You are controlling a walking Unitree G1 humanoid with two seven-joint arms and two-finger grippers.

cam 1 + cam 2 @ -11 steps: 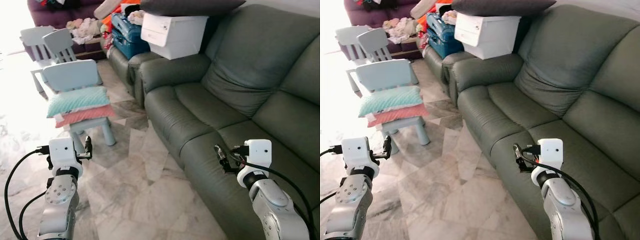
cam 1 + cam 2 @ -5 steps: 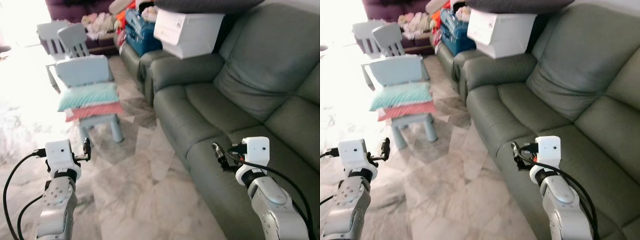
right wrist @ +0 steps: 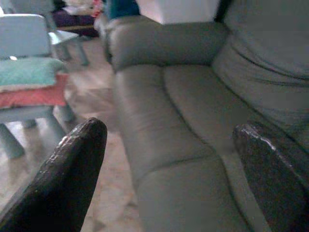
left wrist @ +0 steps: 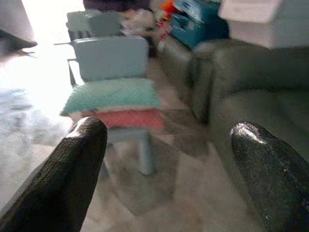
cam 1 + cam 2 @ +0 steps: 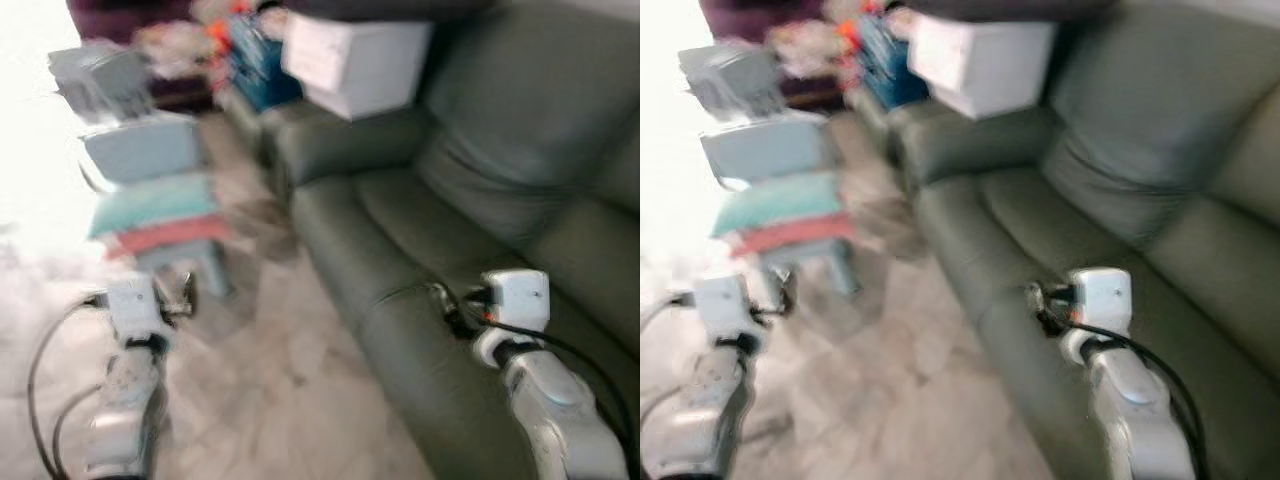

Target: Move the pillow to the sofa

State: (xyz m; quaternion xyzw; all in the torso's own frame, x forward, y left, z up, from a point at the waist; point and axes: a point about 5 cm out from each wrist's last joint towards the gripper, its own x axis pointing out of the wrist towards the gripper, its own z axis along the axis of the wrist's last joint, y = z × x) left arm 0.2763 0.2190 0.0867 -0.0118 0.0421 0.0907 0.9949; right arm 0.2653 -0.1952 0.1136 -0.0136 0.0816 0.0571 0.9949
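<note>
The pillow (image 4: 112, 95) lies on the chair (image 4: 110, 58) atop a red one — untouched, well apart from the sofa (image 5: 480, 210). My left gripper (image 4: 164, 179) and right gripper (image 3: 166, 179) hang spread, empty — all remains.

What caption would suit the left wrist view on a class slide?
Open left gripper faces a pale blue plastic child's chair stacked with a teal pillow over a coral pillow, beside the grey-green leather sofa.

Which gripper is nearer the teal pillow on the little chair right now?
Left. The left gripper hangs just in front of the chair holding the teal pillow; the right gripper is off over the sofa seat.
</note>
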